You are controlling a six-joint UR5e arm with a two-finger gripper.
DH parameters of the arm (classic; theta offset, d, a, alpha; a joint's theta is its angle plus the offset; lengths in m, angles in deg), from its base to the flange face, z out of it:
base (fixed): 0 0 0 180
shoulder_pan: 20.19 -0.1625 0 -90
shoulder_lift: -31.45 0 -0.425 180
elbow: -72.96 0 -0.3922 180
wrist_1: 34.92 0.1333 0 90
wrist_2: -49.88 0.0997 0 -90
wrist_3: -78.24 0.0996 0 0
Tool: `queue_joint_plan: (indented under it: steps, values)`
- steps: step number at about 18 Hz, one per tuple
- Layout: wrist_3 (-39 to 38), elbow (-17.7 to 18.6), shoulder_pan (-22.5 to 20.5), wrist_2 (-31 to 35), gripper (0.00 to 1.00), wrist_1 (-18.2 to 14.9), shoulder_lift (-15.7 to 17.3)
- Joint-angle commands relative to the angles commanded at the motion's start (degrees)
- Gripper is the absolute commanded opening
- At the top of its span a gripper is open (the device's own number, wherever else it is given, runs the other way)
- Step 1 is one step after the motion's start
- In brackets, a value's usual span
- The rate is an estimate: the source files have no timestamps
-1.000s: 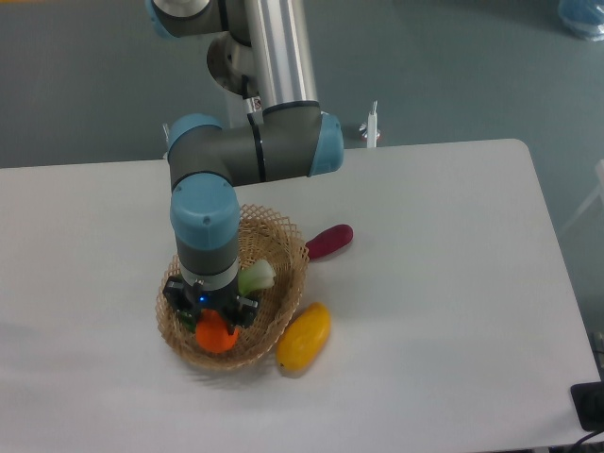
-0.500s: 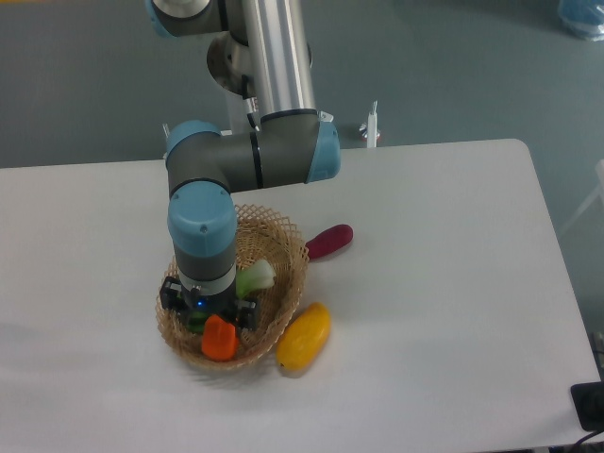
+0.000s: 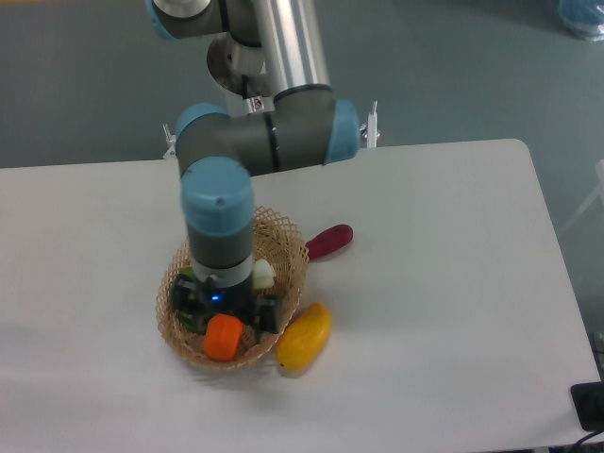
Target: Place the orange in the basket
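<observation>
The orange (image 3: 224,338) lies inside the wicker basket (image 3: 293,250), at its front part. My gripper (image 3: 226,319) points straight down just above the orange. Its black fingers (image 3: 267,316) stand spread to either side and do not clamp the fruit, so it looks open. The arm's wrist hides the middle of the basket.
A pale green-white vegetable (image 3: 262,275) lies in the basket behind the gripper. A yellow-orange oval fruit (image 3: 304,336) lies on the table against the basket's right front rim. A dark red-purple oblong vegetable (image 3: 328,241) lies to the right of the basket.
The orange has settled in the basket and stayed there. The gripper has let go of it and has risen and shifted a little to the right.
</observation>
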Motion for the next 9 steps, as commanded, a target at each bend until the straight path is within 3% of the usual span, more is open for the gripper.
queue_joint_plan:
  steps: [5, 9]
  values:
    - [16.59, -0.52, -8.96, 0.0, 1.0, -7.03, 4.57]
    - [28.83, -1.31, -14.86, 0.0, 1.0, -7.75, 5.9]
